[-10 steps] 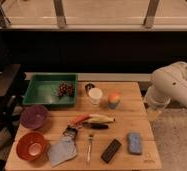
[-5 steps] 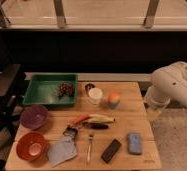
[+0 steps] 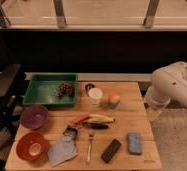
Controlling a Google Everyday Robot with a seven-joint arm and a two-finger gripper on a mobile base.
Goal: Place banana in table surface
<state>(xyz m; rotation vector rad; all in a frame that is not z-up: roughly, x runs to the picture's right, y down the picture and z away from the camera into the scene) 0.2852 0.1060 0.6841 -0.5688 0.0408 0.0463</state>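
- Off the right edge of the table surface point(image 3: 132, 112), the gripper point(image 3: 155, 111) hangs low at the end of the white arm point(image 3: 174, 87), beside the boards rather than over them; whether it is apart or closed cannot be told, and nothing shows in its hold.
- Over the last second, nothing has visibly shifted: the arm keeps the same folded pose at the table's side, and every item lies where it did.
- Well apart from the gripper, toward the middle of the tabletop, the banana point(image 3: 101, 119) lies flat on the planks, its length running left to right.
- Touching or just beside its left end is an orange-red carrot-like object point(image 3: 79, 119), and a black-handled utensil point(image 3: 96, 126) lies just below it.
- Behind the banana stand a white cup point(image 3: 95, 95) and a small orange-topped container point(image 3: 114, 100).
- Nearer the front edge lie a fork point(image 3: 90, 142), a black rectangular block point(image 3: 111, 150) and a blue sponge point(image 3: 134, 143).
- Further left are a grey cloth point(image 3: 62, 150), an orange bowl point(image 3: 31, 145), a purple bowl point(image 3: 34, 116) and a green tray point(image 3: 42, 92) holding dark grapes point(image 3: 64, 89).
- My reading: with the banana already resting on the wood, outside the tray, and the arm standing off motionless, the placement looks done, or nearly so.
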